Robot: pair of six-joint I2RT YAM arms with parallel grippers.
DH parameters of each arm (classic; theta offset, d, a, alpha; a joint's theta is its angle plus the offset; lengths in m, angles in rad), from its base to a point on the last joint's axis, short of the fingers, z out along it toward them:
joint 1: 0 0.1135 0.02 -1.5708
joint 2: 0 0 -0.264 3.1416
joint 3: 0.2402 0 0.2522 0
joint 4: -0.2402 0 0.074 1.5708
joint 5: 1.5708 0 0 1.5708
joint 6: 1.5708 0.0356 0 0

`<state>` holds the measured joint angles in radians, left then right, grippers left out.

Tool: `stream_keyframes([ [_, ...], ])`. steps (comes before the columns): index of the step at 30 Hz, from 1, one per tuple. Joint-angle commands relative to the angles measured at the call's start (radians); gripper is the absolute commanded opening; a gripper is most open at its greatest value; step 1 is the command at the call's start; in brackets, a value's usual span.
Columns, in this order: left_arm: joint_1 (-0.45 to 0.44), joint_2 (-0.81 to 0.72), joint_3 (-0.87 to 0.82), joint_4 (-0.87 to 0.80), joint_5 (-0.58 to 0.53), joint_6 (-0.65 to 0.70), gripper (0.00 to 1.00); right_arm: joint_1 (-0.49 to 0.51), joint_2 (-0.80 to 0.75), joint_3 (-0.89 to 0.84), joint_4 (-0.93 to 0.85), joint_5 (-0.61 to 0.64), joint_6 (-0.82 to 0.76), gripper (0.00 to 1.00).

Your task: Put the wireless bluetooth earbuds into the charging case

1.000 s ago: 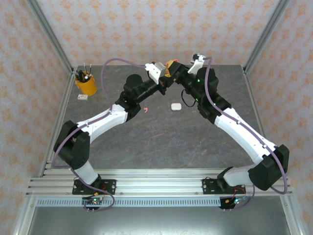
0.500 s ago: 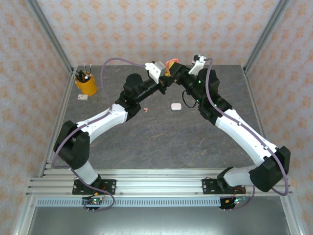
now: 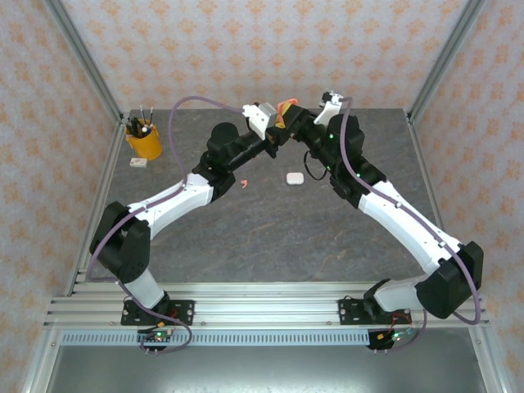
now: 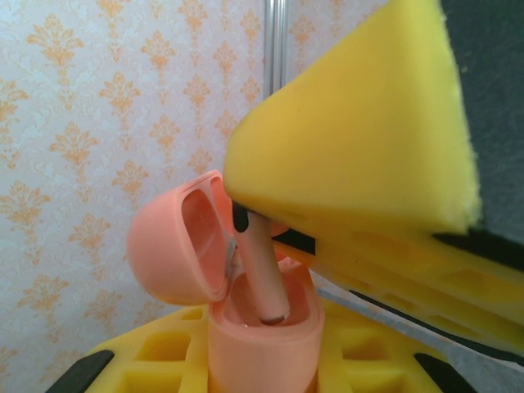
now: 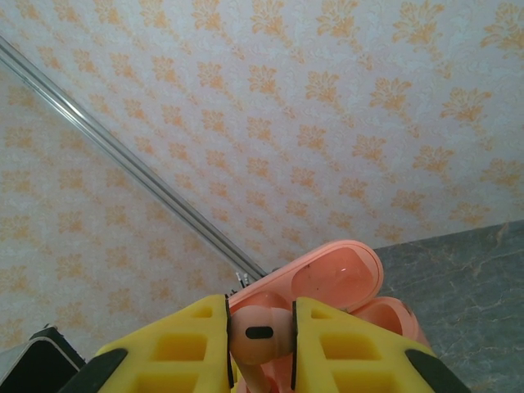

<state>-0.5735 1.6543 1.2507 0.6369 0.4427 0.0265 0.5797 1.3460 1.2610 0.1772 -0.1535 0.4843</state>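
Note:
High over the back of the table my left gripper (image 3: 277, 133) is shut on an open coral-pink charging case (image 4: 260, 327), its lid (image 4: 176, 246) swung back. My right gripper (image 5: 260, 337) is shut on a coral-pink earbud (image 5: 259, 333). That earbud's stem (image 4: 264, 274) reaches down into the case's well. A second coral-pink earbud (image 3: 245, 182) lies on the table under the left arm. A white case (image 3: 294, 177) rests shut on the table near the right arm.
An orange cup of pens (image 3: 144, 140) stands at the back left, with a small white object (image 3: 138, 162) beside it. Metal frame posts (image 3: 92, 74) and patterned walls close in the back and sides.
The two grippers have stayed together at the back; the right gripper has shifted very slightly. The case's lid shows a little more above them.

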Motion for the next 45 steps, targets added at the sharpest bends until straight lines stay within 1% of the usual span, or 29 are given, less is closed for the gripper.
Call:
stream_keyframes([
  [1, -0.013, -0.035, 0.042, 0.073, 0.056, -0.002, 0.00, -0.003, 0.030, 0.021, -0.004, 0.001, -0.019, 0.19],
  [7, -0.013, -0.039, 0.049, 0.075, 0.049, 0.003, 0.00, -0.003, 0.026, 0.007, -0.025, -0.041, -0.039, 0.19],
  [14, -0.013, -0.042, 0.052, 0.075, 0.042, 0.006, 0.00, -0.003, -0.003, -0.035, -0.078, -0.091, -0.106, 0.19],
  [22, -0.012, -0.042, 0.054, 0.081, 0.041, 0.000, 0.00, -0.003, -0.015, -0.060, -0.117, -0.095, -0.136, 0.19],
  [29, -0.012, -0.044, 0.055, 0.073, 0.044, -0.002, 0.00, -0.003, 0.000, -0.042, -0.135, -0.056, -0.122, 0.31],
  [34, -0.012, -0.044, 0.055, 0.074, 0.047, -0.003, 0.00, -0.009, 0.011, -0.012, -0.142, -0.037, -0.104, 0.34],
  [45, -0.013, -0.045, 0.048, 0.079, 0.048, -0.008, 0.00, -0.032, 0.022, 0.019, -0.159, 0.000, -0.066, 0.35],
])
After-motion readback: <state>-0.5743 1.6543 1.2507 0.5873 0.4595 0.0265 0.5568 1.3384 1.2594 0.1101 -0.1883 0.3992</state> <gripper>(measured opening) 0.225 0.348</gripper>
